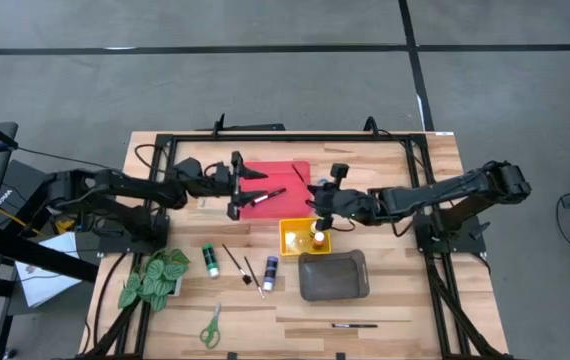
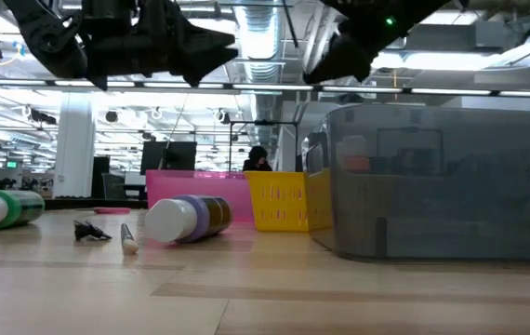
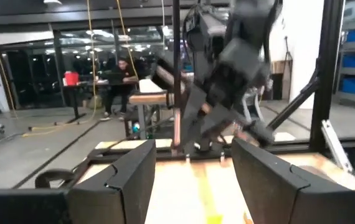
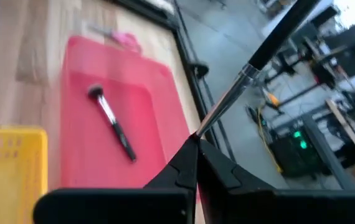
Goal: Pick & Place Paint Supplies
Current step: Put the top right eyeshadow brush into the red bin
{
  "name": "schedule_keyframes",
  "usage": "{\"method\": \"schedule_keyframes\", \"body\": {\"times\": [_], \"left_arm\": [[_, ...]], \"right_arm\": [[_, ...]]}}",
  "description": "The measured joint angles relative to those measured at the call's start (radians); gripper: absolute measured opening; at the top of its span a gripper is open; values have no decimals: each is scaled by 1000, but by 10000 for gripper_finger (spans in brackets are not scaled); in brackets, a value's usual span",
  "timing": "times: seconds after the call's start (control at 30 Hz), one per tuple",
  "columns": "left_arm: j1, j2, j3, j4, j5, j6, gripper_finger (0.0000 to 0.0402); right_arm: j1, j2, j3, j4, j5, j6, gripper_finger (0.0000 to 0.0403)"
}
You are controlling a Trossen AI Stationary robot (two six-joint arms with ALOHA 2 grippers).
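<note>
My right gripper (image 4: pixel 196 140) is shut on a thin paintbrush (image 4: pixel 271 43) with a black handle. It hovers over the right part of the red tray (image 1: pixel 285 205). A second brush (image 4: pixel 112 124) lies flat in that tray. My left gripper (image 3: pixel 196 180) stands open and empty over the tray's left edge (image 1: pixel 257 185), facing the right arm. On the wood nearer the front lie a green bottle (image 1: pixel 210 261), two brushes (image 1: pixel 235 262), a purple bottle (image 1: pixel 270 272), green scissors (image 1: pixel 210 327) and another brush (image 1: pixel 355 325). My right gripper pinches the brush at its silver ferrule (image 4: pixel 205 124) between its two fingertips; the bristle end is hidden between the fingers. The black handle sticks out past the fingertips, roughly in line with them. The brush is lifted clear of the red tray.
A yellow tray (image 1: pixel 287 240) with a small bottle (image 1: pixel 318 238) in it and a grey tray (image 1: pixel 333 290) stand right of centre. A leafy plant (image 1: pixel 155 280) is at the near left. Something pink (image 4: pixel 124 40) lies on the wood by the red tray. A black frame (image 1: pixel 295 135) rims the table.
</note>
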State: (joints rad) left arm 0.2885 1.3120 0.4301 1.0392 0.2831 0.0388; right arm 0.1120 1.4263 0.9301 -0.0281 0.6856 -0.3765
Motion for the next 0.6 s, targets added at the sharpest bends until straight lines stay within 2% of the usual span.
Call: {"method": "schedule_keyframes", "body": {"times": [0.3,0.6], "left_arm": [[-58,197,0,290,-44,10,204],[-88,246,58,269,-48,0,204]], "right_arm": [[-33,37,-1,81,-157,-27,0],[-41,155,76,92,-265,-43,0]]}}
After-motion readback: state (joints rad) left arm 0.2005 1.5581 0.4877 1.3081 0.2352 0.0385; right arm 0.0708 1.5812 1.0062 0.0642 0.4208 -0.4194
